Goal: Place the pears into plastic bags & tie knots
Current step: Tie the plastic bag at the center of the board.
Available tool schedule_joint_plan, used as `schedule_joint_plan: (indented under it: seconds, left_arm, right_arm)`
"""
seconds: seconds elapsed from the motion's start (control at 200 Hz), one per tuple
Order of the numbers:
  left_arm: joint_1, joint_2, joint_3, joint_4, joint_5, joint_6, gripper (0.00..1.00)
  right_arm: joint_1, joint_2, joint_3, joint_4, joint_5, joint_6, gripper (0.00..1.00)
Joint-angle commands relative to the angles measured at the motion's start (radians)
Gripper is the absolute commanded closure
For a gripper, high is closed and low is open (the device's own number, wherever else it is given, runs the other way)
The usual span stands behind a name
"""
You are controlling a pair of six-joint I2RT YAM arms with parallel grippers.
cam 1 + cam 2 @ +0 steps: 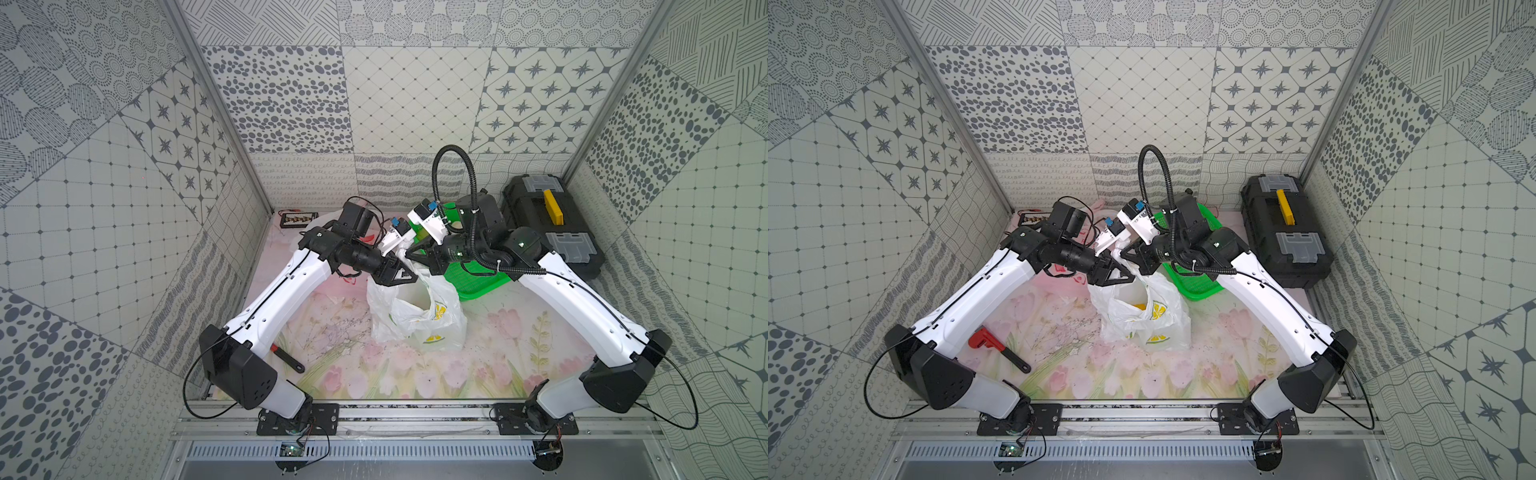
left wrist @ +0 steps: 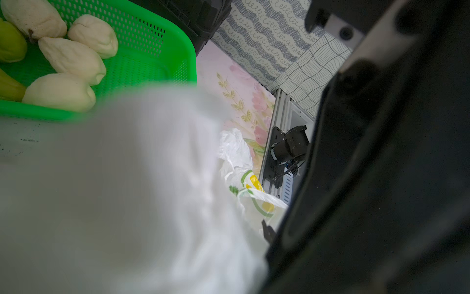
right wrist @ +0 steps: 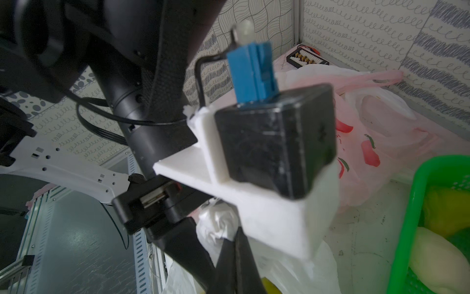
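A white plastic bag [image 1: 415,311] [image 1: 1142,320] with lemon prints stands mid-table, its mouth open below the two arms; something yellow shows inside. Its bunched handles [image 3: 218,224] rise to where the arms meet. My right gripper [image 1: 410,252] [image 3: 236,236] is shut on that bunched plastic. Just beside and below it is my left gripper [image 1: 409,277] [image 1: 1125,276]; blurred white plastic fills its wrist view and hides its jaws. Cream pears [image 2: 73,58] and a green pear [image 2: 10,43] lie in the green basket [image 2: 152,38]. A pink strawberry bag [image 3: 368,132] sits at the back.
The green basket [image 1: 482,286] lies under my right arm. A black toolbox [image 1: 548,224] with a yellow handle stands at the back right. A red-headed wrench [image 1: 996,345] lies front left. A small black connector board [image 1: 297,218] lies in the back left corner.
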Motion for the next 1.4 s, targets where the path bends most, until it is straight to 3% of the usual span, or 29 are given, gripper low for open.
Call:
schedule_joint_plan:
  seconds: [0.0, 0.175, 0.295, 0.39, 0.455, 0.58, 0.871, 1.216, 1.396]
  left_arm:
    - [0.002, 0.013, 0.027, 0.022, 0.041, 0.025, 0.57]
    - [0.004, 0.017, 0.026, 0.054, 0.020, 0.017, 0.59]
    - [0.003, 0.018, 0.025, 0.071, 0.023, 0.017, 0.67]
    - [0.004, 0.007, 0.010, 0.105, 0.014, 0.023, 0.87]
    - [0.002, -0.017, -0.021, 0.143, 0.002, 0.031, 1.00]
    - [0.002, -0.055, -0.068, 0.187, -0.007, 0.053, 1.00]
    - [-0.003, -0.008, -0.022, 0.132, 0.030, 0.063, 0.98]
    - [-0.010, -0.016, -0.029, 0.132, 0.054, 0.089, 0.95]
    - [-0.010, -0.006, -0.022, 0.134, 0.047, 0.093, 0.95]
  right_arm:
    - [0.023, 0.029, 0.019, 0.059, -0.049, 0.035, 1.00]
    - [0.012, 0.020, -0.017, 0.118, -0.117, 0.114, 0.99]
    - [-0.036, 0.017, -0.052, 0.177, -0.217, 0.216, 0.96]
    - [-0.078, 0.014, -0.086, 0.227, -0.309, 0.307, 0.91]
    - [-0.114, -0.008, -0.133, 0.304, -0.347, 0.396, 0.77]
    - [-0.199, -0.068, -0.235, 0.477, -0.384, 0.573, 0.72]
    - [-0.176, 0.009, -0.161, 0.396, -0.330, 0.593, 0.55]
    - [-0.153, 0.086, -0.106, 0.395, -0.339, 0.626, 0.60]
    - [-0.141, 0.103, -0.131, 0.520, -0.390, 0.729, 0.61]
